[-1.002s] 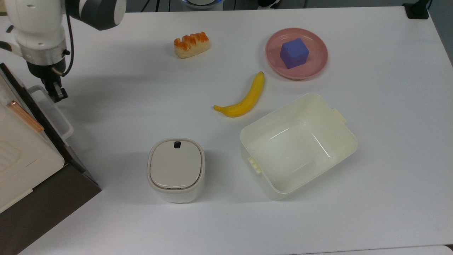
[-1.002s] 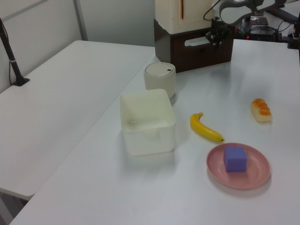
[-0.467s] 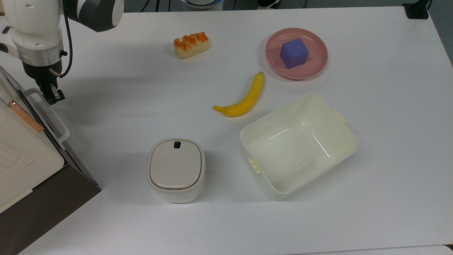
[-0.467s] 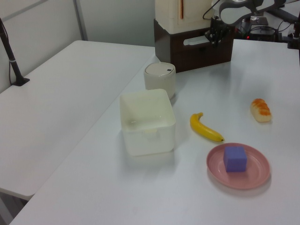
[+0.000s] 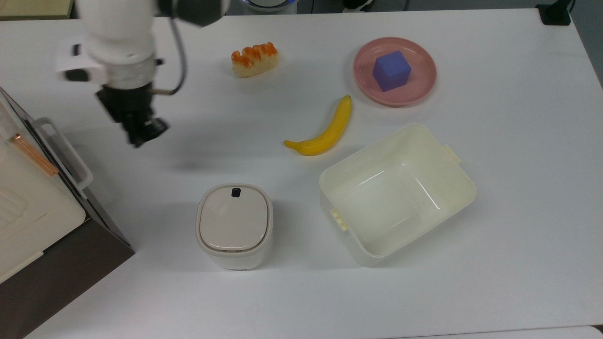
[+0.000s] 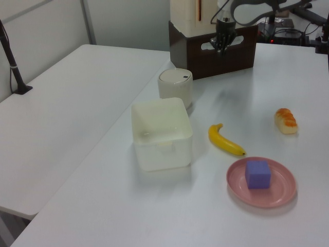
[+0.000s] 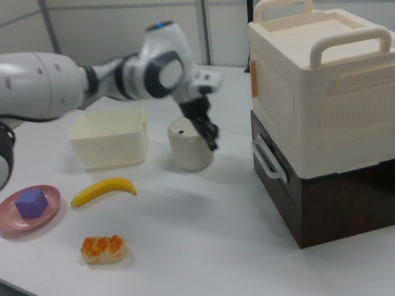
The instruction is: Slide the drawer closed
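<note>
Top view, taken from its left edge across: the drawer (image 5: 35, 141) was found seated flush in the dark cabinet (image 5: 70, 254), its white loop handle (image 5: 66, 150) standing just proud of the front panel. A second earlier the handle had projected further out over the counter (image 5: 518, 212), with the pincer directly against it; half a second earlier it had already reached its present position. The closing stroke is therefore judged complete.

Further to the top view's right, the pincer (image 5: 143, 132) was recorded well apart from the handle, having been withdrawn out over bare counter toward the lidded container (image 5: 234, 225). Nothing was seen held in it; whether its jaws were parted or closed could not be told. In the right view the pincer (image 7: 210, 134) was noted in front of that container, clear of the cabinet.

The banana (image 5: 325, 129), bread (image 5: 254, 59), cream bin (image 5: 452, 207) and pink plate (image 5: 419, 92) with its purple cube (image 5: 391, 70) were found undisturbed. No further action on the drawer is judged necessary.
</note>
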### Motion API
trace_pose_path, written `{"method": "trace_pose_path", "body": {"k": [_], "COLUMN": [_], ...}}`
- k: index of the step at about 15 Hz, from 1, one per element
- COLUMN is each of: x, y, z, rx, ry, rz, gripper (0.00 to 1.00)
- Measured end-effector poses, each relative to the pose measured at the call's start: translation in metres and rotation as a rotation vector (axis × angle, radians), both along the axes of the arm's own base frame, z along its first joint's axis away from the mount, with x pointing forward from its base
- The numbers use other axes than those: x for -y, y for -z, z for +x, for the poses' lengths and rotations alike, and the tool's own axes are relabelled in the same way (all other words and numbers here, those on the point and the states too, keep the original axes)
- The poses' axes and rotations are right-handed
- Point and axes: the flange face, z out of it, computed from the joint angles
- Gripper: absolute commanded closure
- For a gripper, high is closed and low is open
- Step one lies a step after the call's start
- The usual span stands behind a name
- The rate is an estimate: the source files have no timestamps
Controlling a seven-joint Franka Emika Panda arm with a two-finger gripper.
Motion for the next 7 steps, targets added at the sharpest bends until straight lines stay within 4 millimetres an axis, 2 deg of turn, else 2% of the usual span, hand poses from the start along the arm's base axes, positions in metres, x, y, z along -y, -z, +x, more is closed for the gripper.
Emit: {"method": "trace_pose_path", "body": {"k": [1,3,7], "x": [-0.031,-0.068,-0.127], "y": [-0.017,-0.036,-0.059], "z": [-0.003,-0.011,-0.03], "rx": [-0.021,-0.049,-0.09], "ry": [-0.061,-0.131,-0.243], "rz": [0.027,0.047,0.061], "gripper": [0.87,0.85,0.82]}}
